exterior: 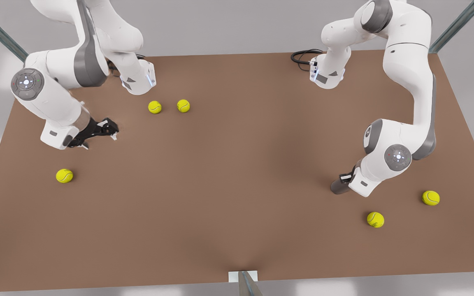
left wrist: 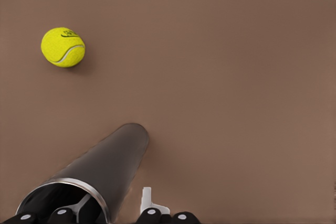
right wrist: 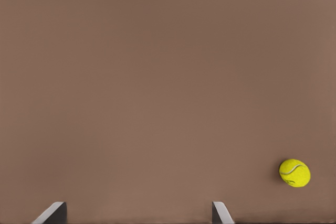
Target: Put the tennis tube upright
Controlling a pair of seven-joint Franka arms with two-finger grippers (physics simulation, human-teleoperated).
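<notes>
— What does the tennis tube (left wrist: 100, 171) look like?
— Matte dark grey, silvery rim at my end, no readable writing. It sits at the front view's right, tilted off the brown table (exterior: 237, 185).
— And your grippers?
— My left gripper (left wrist: 113, 214) is open around that rim. My right gripper (right wrist: 137, 211) hangs spread wide, at the front view's left.

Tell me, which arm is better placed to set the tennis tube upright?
The left. The left gripper is open around the tennis tube at its silvery rim, one finger inside and one outside, at the front view's right. The right gripper waits open, far across the table.
</notes>
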